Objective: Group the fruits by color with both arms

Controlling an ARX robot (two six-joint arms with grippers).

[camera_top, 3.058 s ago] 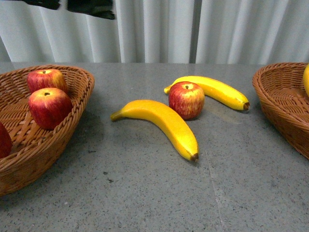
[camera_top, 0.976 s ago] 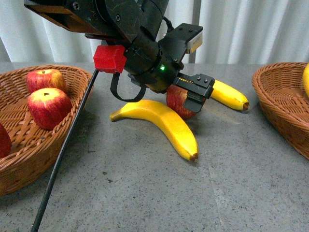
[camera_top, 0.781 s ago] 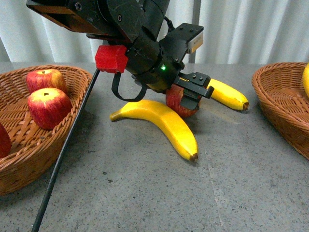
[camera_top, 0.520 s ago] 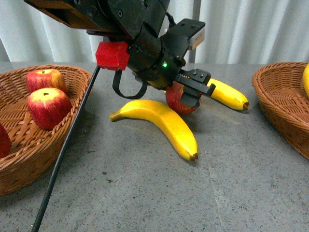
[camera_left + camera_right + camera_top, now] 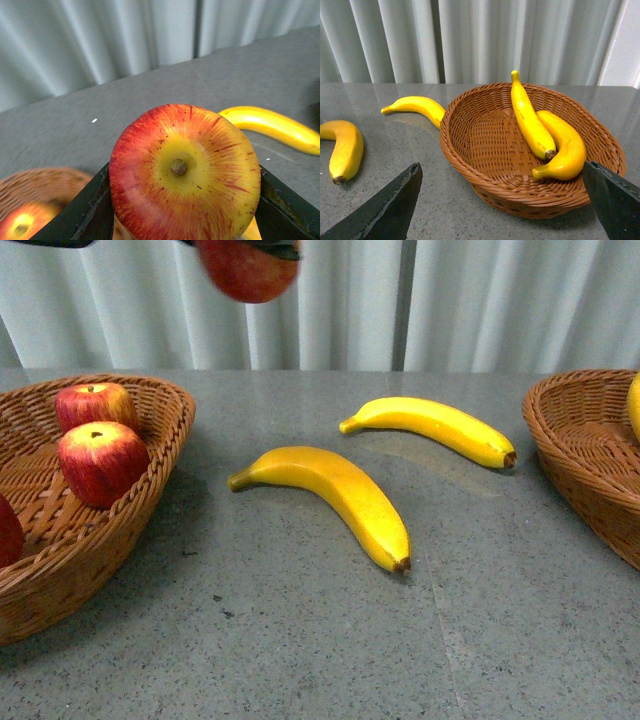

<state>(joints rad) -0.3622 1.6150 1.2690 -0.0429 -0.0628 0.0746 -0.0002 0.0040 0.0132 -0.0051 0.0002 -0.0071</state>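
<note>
The grey desk [image 5: 300,660] is the biggest thing. All the baskets and loose fruit sit on it.

The left basket [image 5: 160,475] has only red fruit in it. There is a back apple [image 5: 98,405], a front apple [image 5: 102,462] and a bit of a third apple [image 5: 6,530] at the picture's edge.

The right basket [image 5: 465,160] has only yellow fruit in it. A long banana [image 5: 529,117] and a fat banana [image 5: 565,145] lie there and touch each other.

Two more lie on the bare desk between the baskets, the near banana [image 5: 335,495] and the far banana [image 5: 435,427]. They do not touch.

The right hand [image 5: 500,205] is spread wide with nothing in it. It hangs near the right basket.

The left hand [image 5: 186,210] is clenched on the held apple [image 5: 185,160], with one black finger on each side. The apple is up high over the desk and touches nothing else.

I think the job right now is to carry this red apple to the left basket. For that, the left hand needs to go over the basket and come down low. Then it should let go softly, so the apple does not bounce out or bump the others.
</note>
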